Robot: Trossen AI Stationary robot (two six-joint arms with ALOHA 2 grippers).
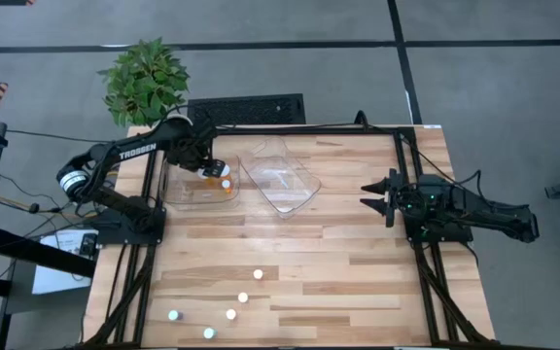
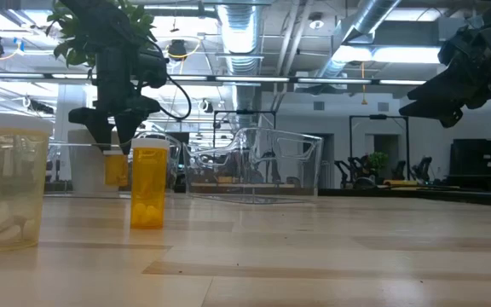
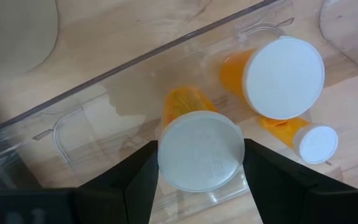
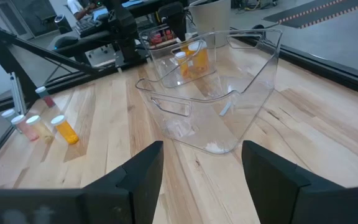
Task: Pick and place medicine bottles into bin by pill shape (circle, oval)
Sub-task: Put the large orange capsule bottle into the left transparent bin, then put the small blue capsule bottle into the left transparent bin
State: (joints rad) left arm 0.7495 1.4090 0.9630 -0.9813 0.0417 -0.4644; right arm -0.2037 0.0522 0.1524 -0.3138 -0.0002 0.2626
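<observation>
My left gripper (image 1: 214, 171) reaches down into the left clear bin (image 1: 176, 191) and is shut on an amber medicine bottle with a white cap (image 3: 199, 149). Two more bottles, one big (image 3: 283, 76) and one small (image 3: 316, 143), stand upright on the bin's floor beside it. The right clear bin (image 1: 282, 180) sits askew next to the left one. Several bottles stand upright on the table near its front edge (image 1: 243, 297); two of them show close up in the low view (image 2: 149, 183). My right gripper (image 1: 369, 194) is open and empty at the table's right side. My left gripper pinches the bottle's white cap (image 3: 166, 163) between its two fingers, one finger on each side of the rim. The fingers point down from above. The bottle hangs upright below the fingers (image 2: 116, 169) inside the bin; whether its bottom touches the bin's floor I cannot tell.
A potted plant (image 1: 144, 78) stands beyond the table's far left corner, and a black grille (image 1: 246, 109) lies behind the bins. The bins' clear walls (image 4: 185, 87) rise around my left gripper. Bare wood lies between the bins and the standing bottles.
</observation>
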